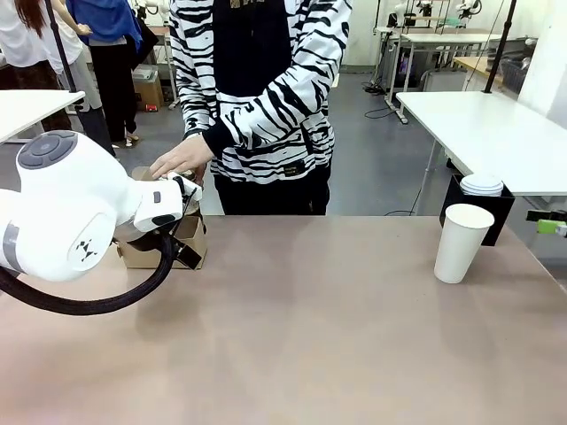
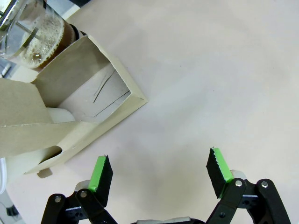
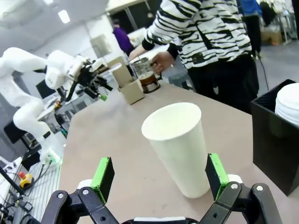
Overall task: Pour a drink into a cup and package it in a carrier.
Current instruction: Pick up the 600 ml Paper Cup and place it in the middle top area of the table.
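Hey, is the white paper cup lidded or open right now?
Open: the cup stands upright on the table, its round mouth uncovered.

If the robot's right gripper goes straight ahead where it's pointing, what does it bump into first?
Most likely the white paper cup, standing just ahead between the open fingers of the right gripper; exact depth is hard to judge.

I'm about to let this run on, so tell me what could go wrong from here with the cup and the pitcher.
The cup is unlidded and stands close to the open right gripper; a skewed approach could tip it. The person's hand holds the pitcher right beside the carrier, near the open left gripper; a move there might knock it and spill the drink.
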Motion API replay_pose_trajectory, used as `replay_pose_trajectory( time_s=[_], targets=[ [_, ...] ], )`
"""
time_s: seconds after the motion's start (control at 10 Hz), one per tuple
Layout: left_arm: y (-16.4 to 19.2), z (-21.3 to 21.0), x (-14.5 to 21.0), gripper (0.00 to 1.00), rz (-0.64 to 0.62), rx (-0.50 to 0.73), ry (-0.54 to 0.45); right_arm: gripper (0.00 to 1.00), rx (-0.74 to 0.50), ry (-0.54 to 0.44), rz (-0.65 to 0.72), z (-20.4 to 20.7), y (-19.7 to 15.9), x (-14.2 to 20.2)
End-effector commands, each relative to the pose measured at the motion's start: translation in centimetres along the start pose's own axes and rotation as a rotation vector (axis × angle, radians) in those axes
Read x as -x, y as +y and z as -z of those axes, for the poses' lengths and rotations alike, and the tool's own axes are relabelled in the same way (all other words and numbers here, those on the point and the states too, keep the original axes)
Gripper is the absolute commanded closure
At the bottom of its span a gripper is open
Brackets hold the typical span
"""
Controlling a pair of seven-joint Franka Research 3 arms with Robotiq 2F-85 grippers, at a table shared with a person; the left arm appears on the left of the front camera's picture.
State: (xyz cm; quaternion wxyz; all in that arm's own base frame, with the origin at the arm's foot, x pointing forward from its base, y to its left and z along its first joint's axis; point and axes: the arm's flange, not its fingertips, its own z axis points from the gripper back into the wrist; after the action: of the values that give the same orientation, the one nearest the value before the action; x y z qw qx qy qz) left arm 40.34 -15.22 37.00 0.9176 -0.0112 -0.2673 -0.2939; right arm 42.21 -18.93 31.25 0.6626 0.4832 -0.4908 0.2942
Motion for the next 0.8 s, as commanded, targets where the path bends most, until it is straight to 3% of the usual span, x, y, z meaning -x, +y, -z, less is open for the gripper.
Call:
replay_pose_trajectory(
  time_s=[0.0,0.2,0.7],
  targets=[
    [0.0,0.0,0.0,0.0,-0.001,0.001,-0.001,0.0,-0.027,-0.069,-0.092,0.3,-2.2,1.2],
    [0.0,0.0,0.0,0.0,-0.001,0.001,-0.001,0.0,-0.046,-0.094,-0.158,1.4,-3.4,3.8],
    [0.0,0.0,0.0,0.0,-0.001,0.001,-0.001,0.0,0.071,-0.113,-0.248,5.8,-4.0,6.6]
  ],
)
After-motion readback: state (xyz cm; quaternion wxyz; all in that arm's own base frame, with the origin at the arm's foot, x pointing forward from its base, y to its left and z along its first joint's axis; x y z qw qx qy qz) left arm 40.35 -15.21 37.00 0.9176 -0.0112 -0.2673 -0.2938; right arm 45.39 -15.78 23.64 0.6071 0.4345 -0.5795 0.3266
